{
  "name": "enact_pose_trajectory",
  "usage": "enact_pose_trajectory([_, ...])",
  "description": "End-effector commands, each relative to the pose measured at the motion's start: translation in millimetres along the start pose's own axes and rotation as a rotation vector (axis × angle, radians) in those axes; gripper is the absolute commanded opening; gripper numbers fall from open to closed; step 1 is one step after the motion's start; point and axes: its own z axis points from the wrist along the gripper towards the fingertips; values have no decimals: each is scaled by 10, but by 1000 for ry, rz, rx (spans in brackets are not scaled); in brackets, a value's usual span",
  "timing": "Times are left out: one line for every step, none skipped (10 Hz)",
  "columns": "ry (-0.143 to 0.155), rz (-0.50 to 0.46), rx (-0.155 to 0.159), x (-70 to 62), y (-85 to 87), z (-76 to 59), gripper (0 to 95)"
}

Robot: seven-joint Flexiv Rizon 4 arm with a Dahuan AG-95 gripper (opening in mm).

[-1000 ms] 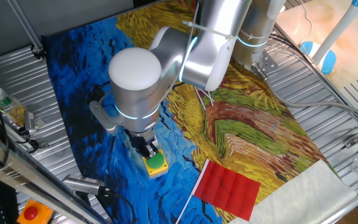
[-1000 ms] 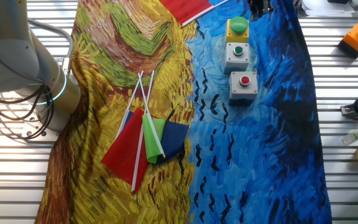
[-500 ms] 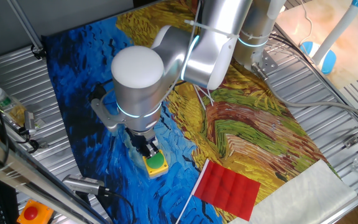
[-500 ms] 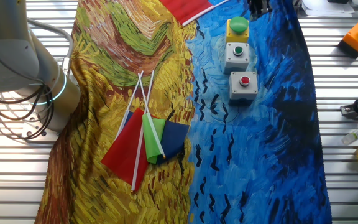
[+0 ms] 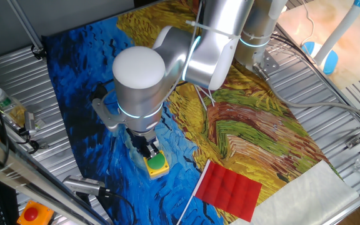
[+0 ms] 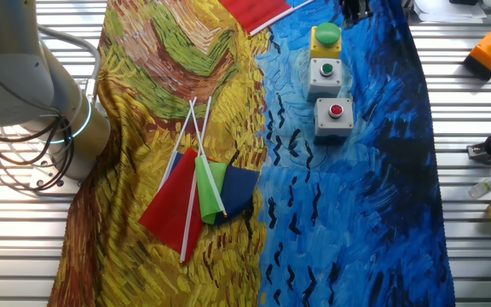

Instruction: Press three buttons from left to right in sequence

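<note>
Hovering over the last button

Holding almost exactly where it was a second ago, the pincer (image 5: 147,149) sits just above the yellow box with the green dome (image 5: 157,163). With so little motion, I judge a press on this last button is in hand or just done. Whether the pincer is clenched or released, I cannot tell. Beyond it lie the grey box with the green button (image 6: 324,75) and the grey box with the red button (image 6: 334,116), all on the painted cloth (image 6: 356,205) covering the slatted metal surface (image 6: 476,256). Small flags (image 6: 196,192) lie well away.
</note>
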Motion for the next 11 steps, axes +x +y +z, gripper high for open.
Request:
enact_pose_trajectory([-3,13,0,-10,2,4,0])
enact_pose_trajectory([-4,19,2,-10,2,4,0])
enact_pose_trajectory([-6,23,2,-10,2,4,0])
enact_pose_trajectory([-6,25,3,-10,2,4,0])
enact_pose_trajectory([-5,20,6,-10,2,4,0])
enact_pose_trajectory([-4,16,7,-10,2,4,0])
enact_pose_trajectory([-3,17,9,-10,2,4,0])
enact_pose_trajectory([-4,19,8,16,12,6,0])
enact_pose_trajectory([-3,23,9,34,20,8,0])
enact_pose_trajectory([-2,25,9,57,30,9,0])
enact_pose_trajectory([-2,26,9,81,40,11,0])
